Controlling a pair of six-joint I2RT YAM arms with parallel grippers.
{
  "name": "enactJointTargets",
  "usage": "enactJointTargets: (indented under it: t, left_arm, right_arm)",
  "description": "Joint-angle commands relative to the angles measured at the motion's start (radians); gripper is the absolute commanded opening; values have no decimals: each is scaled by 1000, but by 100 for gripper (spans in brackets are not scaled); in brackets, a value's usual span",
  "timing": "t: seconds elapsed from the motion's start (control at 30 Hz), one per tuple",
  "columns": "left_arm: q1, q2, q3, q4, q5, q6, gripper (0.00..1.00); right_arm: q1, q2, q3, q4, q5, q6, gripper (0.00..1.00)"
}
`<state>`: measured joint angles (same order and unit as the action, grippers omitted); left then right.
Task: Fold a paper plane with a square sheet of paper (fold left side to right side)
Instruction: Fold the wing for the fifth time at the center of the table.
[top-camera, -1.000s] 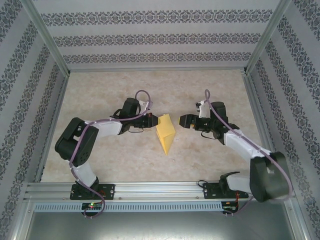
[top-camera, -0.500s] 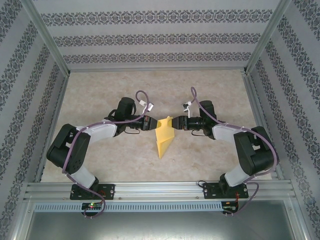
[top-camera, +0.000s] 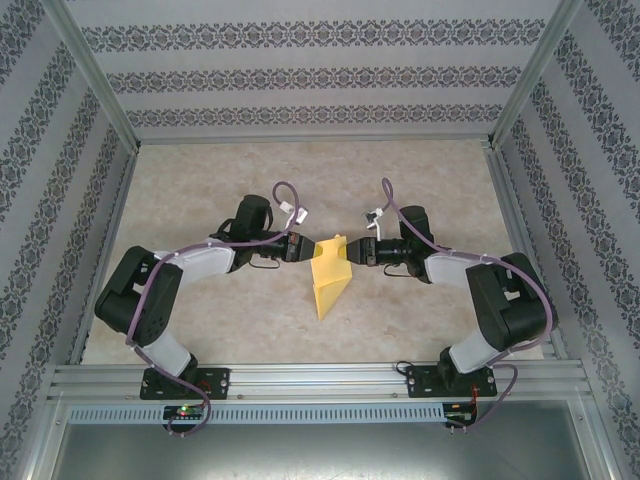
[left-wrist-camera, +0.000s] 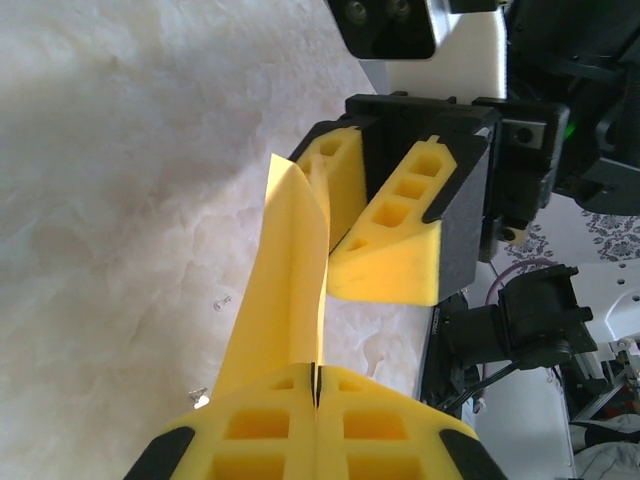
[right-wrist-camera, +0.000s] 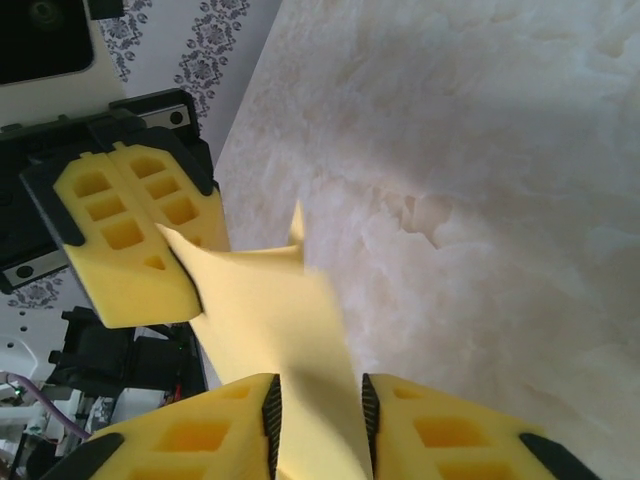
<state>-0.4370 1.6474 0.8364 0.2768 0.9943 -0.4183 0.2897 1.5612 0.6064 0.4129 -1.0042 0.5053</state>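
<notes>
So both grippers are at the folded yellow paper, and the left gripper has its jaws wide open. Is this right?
Not quite. The left gripper is shut, pinching the folded yellow paper, as the left wrist view shows. The rest holds: it and the right gripper are both at the paper.

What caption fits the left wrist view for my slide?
Left tool pinches the folded yellow paper while the open right tool straddles its far edge.

Beige marbled tabletop (top-camera: 300, 170) inside patterned-wallpaper walls (top-camera: 310, 70), aluminium frame rails (top-camera: 300, 375) at front.
</notes>
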Motion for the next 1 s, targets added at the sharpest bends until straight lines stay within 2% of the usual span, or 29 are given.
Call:
enactJointTargets:
  t: [0.0, 0.1, 0.17, 0.2, 0.27, 0.3, 0.47, 0.63, 0.77, 0.97]
  left_arm:
    - [10, 24, 26, -27, 26, 47, 0]
    - [9, 35, 36, -45, 23, 61, 2]
    - [11, 37, 46, -68, 15, 74, 9]
    - [9, 36, 50, -81, 6, 83, 15]
    - [11, 20, 56, -116, -34, 105, 38]
    - [12, 9, 57, -130, -57, 113, 45]
    - [11, -107, 29, -198, -242, 147, 63]
    - [-36, -254, -13, -296, -452, 195, 65]
    - [-169, -339, -12, -429, -639, 226, 65]
    - [-421, -376, -28, -493, -874, 151, 66]
  right_arm:
    - [-9, -37, -4, -48, -15, -55, 25]
    - [-10, -59, 3, -121, 16, -92, 17]
    - [-9, -70, 14, -176, 40, -110, 12]
    - [-9, -72, 17, -197, 47, -113, 10]
    - [-10, -78, 25, -237, 66, -113, 6]
    - [-10, -82, 28, -255, 78, -111, 4]
    - [-5, -103, 41, -316, 137, -39, 0]
    - [10, -90, 83, -413, 216, 26, 0]
    - [12, -52, 140, -495, 250, 63, 0]
    - [13, 1, 187, -533, 286, 107, 0]
